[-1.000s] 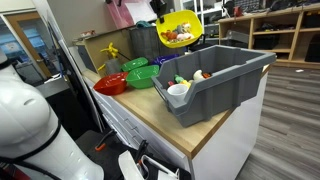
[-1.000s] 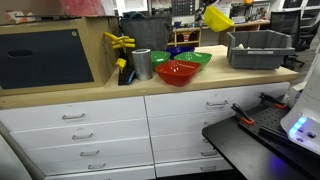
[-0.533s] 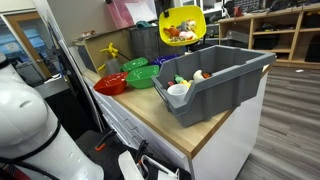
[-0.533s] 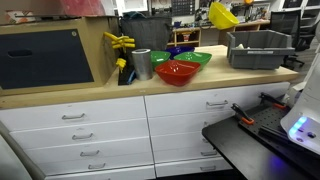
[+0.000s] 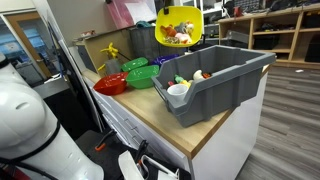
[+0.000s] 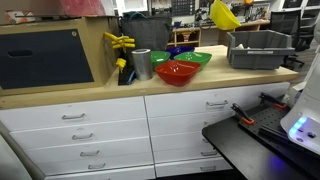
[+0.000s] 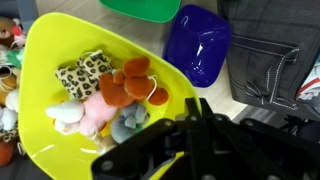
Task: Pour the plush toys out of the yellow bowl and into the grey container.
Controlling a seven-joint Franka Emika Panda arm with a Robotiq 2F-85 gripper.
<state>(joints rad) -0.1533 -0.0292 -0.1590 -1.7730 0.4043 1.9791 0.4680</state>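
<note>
The Robotiq gripper (image 7: 196,112) was pinching the rim of the square bright-yellow plastic bowl (image 5: 185,14), its jaws pressed onto the edge in the wrist view. The bowl hung steeply tilted from the hand. The small mixed-colour plush toys (image 7: 104,98) lay heaped inside it, just ahead of the fingers. The large dark-grey rectangular plastic bin (image 5: 225,85) sat lower than the hand on the wooden counter (image 5: 160,120). A translucent blue bowl (image 7: 204,45) showed beyond the hand.
</note>
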